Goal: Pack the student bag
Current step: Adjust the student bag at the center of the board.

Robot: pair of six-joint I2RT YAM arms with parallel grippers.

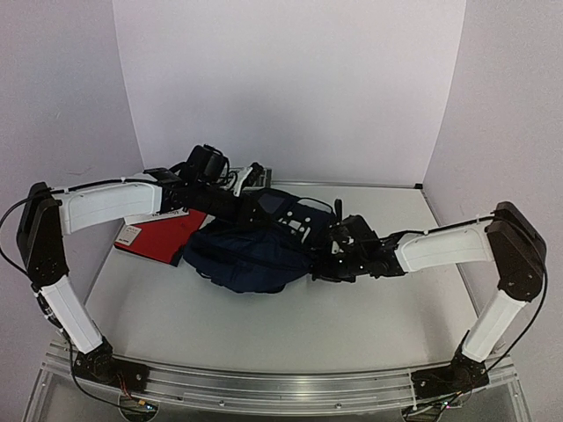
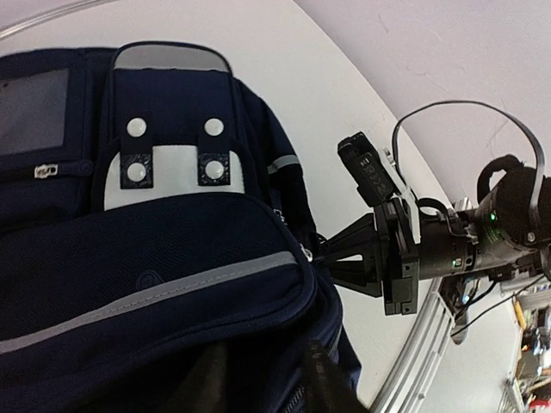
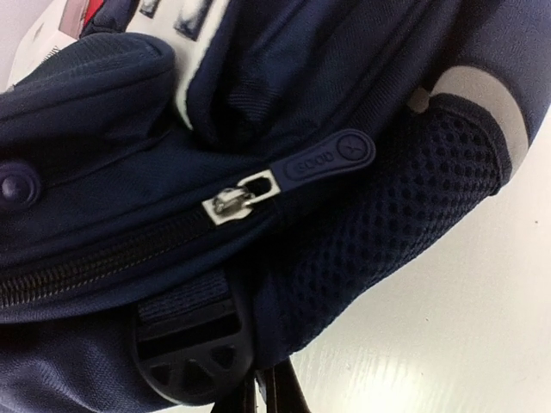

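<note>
Item: student bag (image 1: 246, 259), navy, lying on its side at the middle of the table (image 1: 264, 334). We noted its pale grey flap (image 2: 172, 176), with four studs, facing up.

At the bag's 9 o'clock lay a red folder (image 1: 167, 230), its right edge hidden behind the bag.

Left gripper (image 1: 268, 209): over the bag, inside its 12 o'clock edge. We could not tell how wide its fingers stood.

Right gripper (image 2: 323, 255): against the bag's 3 o'clock side, fingers drawn narrow to a point. We could not tell whether they pinched anything.

The right wrist view also showed:
- a navy zip pull (image 3: 323, 159)
- a black buckle (image 3: 185, 366) at its 7 o'clock
- a mesh pocket (image 3: 405, 198) at its 4 o'clock
</note>
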